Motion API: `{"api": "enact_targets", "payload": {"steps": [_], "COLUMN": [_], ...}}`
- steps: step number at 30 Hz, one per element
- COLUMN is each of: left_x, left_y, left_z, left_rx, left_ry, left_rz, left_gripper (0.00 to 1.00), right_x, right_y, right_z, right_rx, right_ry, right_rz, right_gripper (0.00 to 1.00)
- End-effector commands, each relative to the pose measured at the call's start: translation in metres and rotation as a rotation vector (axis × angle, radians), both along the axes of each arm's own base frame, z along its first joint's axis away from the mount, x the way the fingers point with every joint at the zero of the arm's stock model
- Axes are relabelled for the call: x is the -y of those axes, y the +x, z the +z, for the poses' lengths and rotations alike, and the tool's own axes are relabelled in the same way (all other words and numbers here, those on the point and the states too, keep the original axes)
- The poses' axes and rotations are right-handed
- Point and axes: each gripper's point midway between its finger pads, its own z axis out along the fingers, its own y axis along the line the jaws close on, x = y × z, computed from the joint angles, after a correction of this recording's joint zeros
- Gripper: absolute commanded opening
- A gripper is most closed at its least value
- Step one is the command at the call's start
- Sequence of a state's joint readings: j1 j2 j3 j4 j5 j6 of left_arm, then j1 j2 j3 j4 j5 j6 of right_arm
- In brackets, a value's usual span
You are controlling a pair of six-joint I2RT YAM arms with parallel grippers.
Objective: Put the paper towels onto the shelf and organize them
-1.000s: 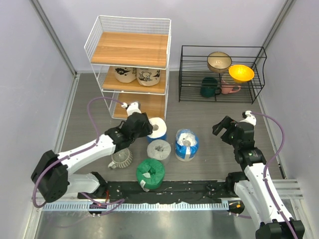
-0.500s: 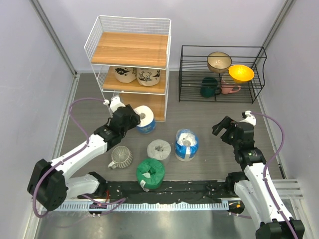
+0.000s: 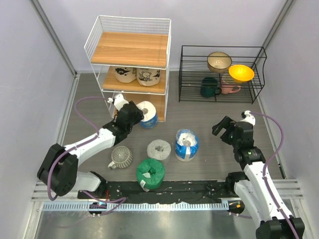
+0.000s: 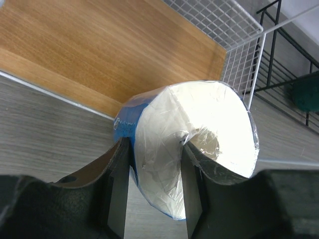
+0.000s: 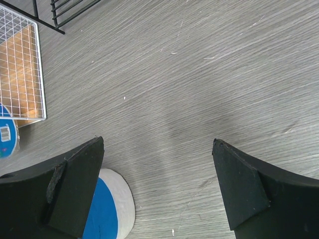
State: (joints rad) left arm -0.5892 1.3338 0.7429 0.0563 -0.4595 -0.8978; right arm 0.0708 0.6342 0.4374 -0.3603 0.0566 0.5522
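Note:
My left gripper is shut on the white-blue paper towel roll, holding it at the front edge of the shelf's bottom tier. In the left wrist view one finger sits outside the roll and the other in its core, with the bottom board just beyond. Two tan printed rolls stand on the middle tier. The grey roll, blue-white roll and green roll are on the floor. My right gripper hangs open and empty, right of the blue-white roll.
A ribbed pale mug lies left of the grey roll. The low black wire rack at the back right holds bowls and mugs. The top shelf board is bare. Grey walls close in on both sides.
My left arm has carried the white-blue roll from beside the grey roll back to the front of the shelf's bottom tier. The right arm has not moved.

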Motion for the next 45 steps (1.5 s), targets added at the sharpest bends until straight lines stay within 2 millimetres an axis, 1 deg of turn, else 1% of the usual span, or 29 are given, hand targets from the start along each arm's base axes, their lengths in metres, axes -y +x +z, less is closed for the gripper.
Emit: {"api": "enact_targets", "payload": {"steps": [1,3,5,9,16,26,33,37,38,40,41,45], "left_x": [0.008,0.008,0.008,0.005,0.004,0.004,0.005,0.008,0.008,0.01,0.011,0.013], "left_y": [0.039,0.044,0.047,0.052,0.057,0.064,0.067,0.068,0.069,0.068,0.068,0.066], "left_z": [0.072,0.073,0.081,0.082,0.066,0.051,0.04,0.038,0.038,0.038,0.039,0.046], "left_rx": [0.21,0.219,0.236,0.245,0.229,0.202,0.18,0.178,0.177,0.176,0.177,0.19], "left_ry": [-0.129,-0.135,-0.148,-0.143,-0.16,-0.157,-0.155,-0.167,-0.173,-0.182,-0.188,-0.207], "left_rz": [0.073,0.082,0.088,0.11,0.15,0.184,0.199,0.194,0.195,0.19,0.185,0.166], "left_gripper": [0.33,0.33,0.33,0.33,0.33,0.33,0.4,0.48,0.55,0.63,0.7,0.81], "right_x": [-0.002,-0.002,-0.002,-0.002,-0.002,-0.002,-0.002,-0.002,-0.002,-0.002,-0.002,-0.003], "right_y": [0.006,0.007,0.007,0.007,0.007,0.007,0.007,0.007,0.007,0.007,0.007,0.007], "right_z": [0.007,0.007,0.006,0.006,0.006,0.007,0.008,0.008,0.008,0.009,0.008,0.008], "right_rx": [0.035,0.035,0.034,0.035,0.034,0.038,0.038,0.038,0.038,0.043,0.04,0.038], "right_ry": [-0.004,-0.002,-0.004,-0.005,-0.006,-0.005,-0.004,-0.004,-0.005,-0.004,-0.004,-0.003], "right_rz": [0.013,0.012,0.013,0.012,0.013,0.016,0.014,0.015,0.015,0.014,0.015,0.017], "right_gripper": [0.96,0.96,0.96,0.96,0.96,0.96,0.96,0.96,0.96,0.96,0.96,0.96]}}
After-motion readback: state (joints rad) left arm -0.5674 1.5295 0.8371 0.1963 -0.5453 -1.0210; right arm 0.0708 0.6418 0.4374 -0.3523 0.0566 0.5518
